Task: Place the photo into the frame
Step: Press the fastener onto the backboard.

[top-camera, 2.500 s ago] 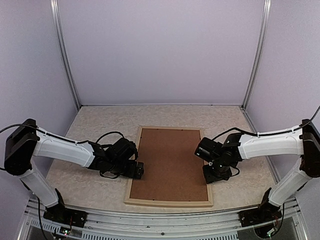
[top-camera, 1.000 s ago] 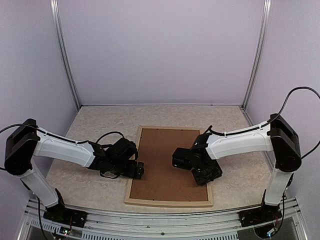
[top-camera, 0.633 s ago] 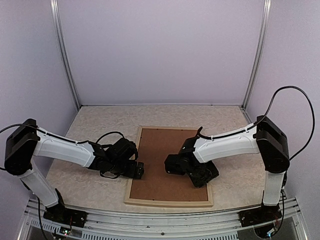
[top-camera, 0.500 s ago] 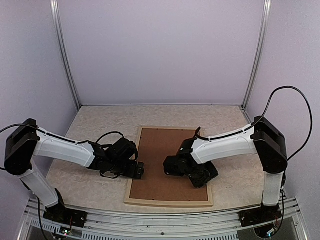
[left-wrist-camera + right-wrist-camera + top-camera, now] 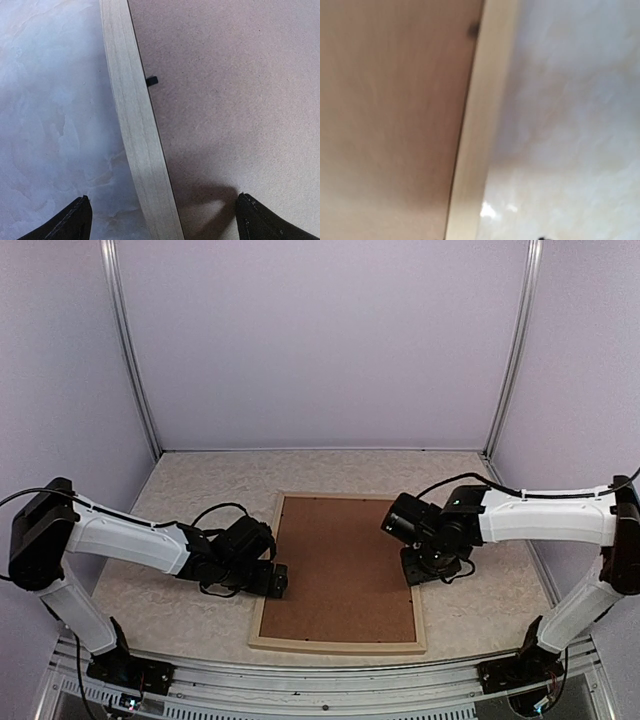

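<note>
The frame (image 5: pixel 335 644) of pale wood lies face down in the middle of the table, with the brown backing board (image 5: pixel 340 560) filling it. The photo is hidden. My left gripper (image 5: pixel 277 580) is open and straddles the frame's left rail (image 5: pixel 135 140), one finger over the table and one over the board (image 5: pixel 225 100). A small black tab (image 5: pixel 152 80) sits at the rail's inner edge. My right gripper (image 5: pixel 422 570) hovers low over the frame's right rail (image 5: pixel 475 150). Its wrist view is blurred and its fingers barely show, but it is part open.
The tabletop (image 5: pixel 190 490) is pale and marbled. Lilac walls with metal corner posts (image 5: pixel 135 360) close in the back and sides. An aluminium rail (image 5: pixel 300 680) runs along the near edge by the arm bases.
My right arm swung left over the middle of the backing board, then came back to the frame's right rail. The left arm, the frame and the board have not moved.
</note>
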`<state>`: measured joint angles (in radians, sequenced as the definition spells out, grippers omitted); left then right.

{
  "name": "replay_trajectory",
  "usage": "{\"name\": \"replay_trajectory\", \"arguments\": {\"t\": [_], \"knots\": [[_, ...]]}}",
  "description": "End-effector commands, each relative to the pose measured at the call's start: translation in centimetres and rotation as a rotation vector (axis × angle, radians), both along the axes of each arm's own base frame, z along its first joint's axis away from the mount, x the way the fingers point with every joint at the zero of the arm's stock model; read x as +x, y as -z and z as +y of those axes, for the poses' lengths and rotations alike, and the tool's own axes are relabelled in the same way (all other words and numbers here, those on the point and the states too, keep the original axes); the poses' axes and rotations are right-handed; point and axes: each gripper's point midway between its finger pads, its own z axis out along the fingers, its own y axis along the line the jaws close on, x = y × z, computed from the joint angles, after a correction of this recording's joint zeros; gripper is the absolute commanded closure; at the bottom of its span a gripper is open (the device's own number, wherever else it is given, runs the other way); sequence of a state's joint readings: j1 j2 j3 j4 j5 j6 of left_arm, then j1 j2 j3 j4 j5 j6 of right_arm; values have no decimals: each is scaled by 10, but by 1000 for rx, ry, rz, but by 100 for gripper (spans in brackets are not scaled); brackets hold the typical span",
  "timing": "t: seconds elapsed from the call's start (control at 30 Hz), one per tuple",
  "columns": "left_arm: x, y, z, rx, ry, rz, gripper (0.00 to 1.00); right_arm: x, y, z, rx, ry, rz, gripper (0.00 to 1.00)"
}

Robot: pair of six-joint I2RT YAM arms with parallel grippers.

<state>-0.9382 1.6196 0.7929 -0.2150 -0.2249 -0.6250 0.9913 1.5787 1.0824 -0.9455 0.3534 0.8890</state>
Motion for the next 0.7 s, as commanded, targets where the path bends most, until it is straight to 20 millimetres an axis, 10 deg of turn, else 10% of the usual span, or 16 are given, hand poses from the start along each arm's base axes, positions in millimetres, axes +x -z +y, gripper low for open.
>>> {"name": "replay_trajectory", "arguments": {"t": [0.0, 0.67], "knots": [[3, -2, 15, 51, -27, -10, 1, 16, -26, -3, 155, 13, -72, 52], [10, -35, 45, 14, -55, 35, 5, 43, -4, -21, 231, -20, -86, 48]]}}
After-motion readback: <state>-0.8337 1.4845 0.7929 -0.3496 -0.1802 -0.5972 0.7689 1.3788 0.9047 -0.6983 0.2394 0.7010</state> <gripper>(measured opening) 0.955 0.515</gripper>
